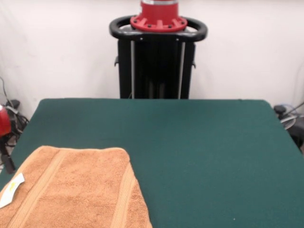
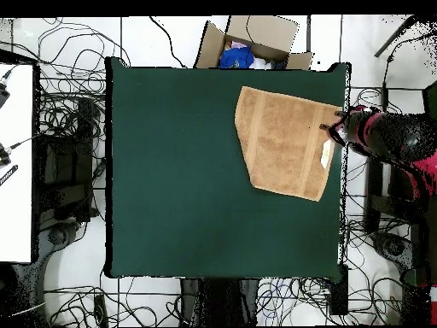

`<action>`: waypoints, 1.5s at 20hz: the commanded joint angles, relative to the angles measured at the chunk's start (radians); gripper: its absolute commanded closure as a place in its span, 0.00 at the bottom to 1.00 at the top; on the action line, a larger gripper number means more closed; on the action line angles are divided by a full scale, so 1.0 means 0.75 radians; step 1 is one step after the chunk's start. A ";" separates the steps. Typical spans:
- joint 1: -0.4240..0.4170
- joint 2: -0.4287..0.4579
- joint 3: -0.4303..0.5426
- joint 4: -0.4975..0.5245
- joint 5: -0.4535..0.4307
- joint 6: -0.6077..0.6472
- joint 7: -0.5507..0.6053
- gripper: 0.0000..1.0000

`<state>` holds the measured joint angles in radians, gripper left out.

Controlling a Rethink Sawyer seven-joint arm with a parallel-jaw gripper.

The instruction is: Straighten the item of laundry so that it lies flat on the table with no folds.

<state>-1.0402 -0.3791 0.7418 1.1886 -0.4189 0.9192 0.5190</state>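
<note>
Basically, overhead view left to right: the table (image 2: 188, 171) is bare green felt across most of its width. The towel (image 2: 286, 141) sits at the far right corner, right side at the table edge. It looks spread in a single layer with no obvious folds, though skewed: long axis runs roughly top to bottom, tilted a bit, the upper-left corner toward the cardboard box (image 2: 252, 43) beyond the table. Band stripes run along that axis. White care tag (image 2: 326, 154) is on the right side, next to the gripper (image 2: 335, 132). The arm reaches in from the right, off the table, likely working that edge. Fingers: open. Front view shows the pedestal, the table, the towel and a bit of the gripper.
</note>
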 commanded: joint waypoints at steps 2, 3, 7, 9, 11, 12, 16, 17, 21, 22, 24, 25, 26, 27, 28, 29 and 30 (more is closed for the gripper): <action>0.128 -0.050 -0.173 0.200 0.072 -0.068 0.515 0.00; 0.137 -0.055 -0.182 0.210 0.078 -0.083 0.523 0.00; 0.176 -0.080 -0.212 0.266 0.108 -0.155 0.572 0.00; 0.189 -0.092 -0.222 0.291 0.123 -0.182 0.589 0.00; 0.198 -0.106 -0.229 0.319 0.136 -0.209 0.598 0.00; 0.200 -0.111 -0.229 0.333 0.141 -0.227 0.602 0.00; 0.194 -0.127 -0.224 0.401 0.150 -0.321 0.614 0.00; 0.196 -0.128 -0.225 0.416 0.151 -0.340 0.617 0.00; 0.206 -0.129 -0.223 0.462 0.151 -0.389 0.606 0.00; 0.212 -0.131 -0.226 0.473 0.152 -0.406 0.620 0.00; 0.230 -0.139 -0.249 0.487 0.152 -0.436 0.658 0.00; 0.239 -0.144 -0.264 0.493 0.157 -0.450 0.678 0.00; 0.260 -0.153 -0.300 0.492 0.161 -0.470 0.730 0.00; 0.277 -0.161 -0.327 0.492 0.171 -0.478 0.767 0.00; 0.305 -0.171 -0.373 0.489 0.184 -0.496 0.830 0.00; 0.319 -0.174 -0.397 0.485 0.196 -0.503 0.852 0.00; 0.343 -0.177 -0.435 0.485 0.215 -0.530 0.902 0.00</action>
<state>-0.8679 -0.4799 0.5776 1.4741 -0.3166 0.5872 0.7122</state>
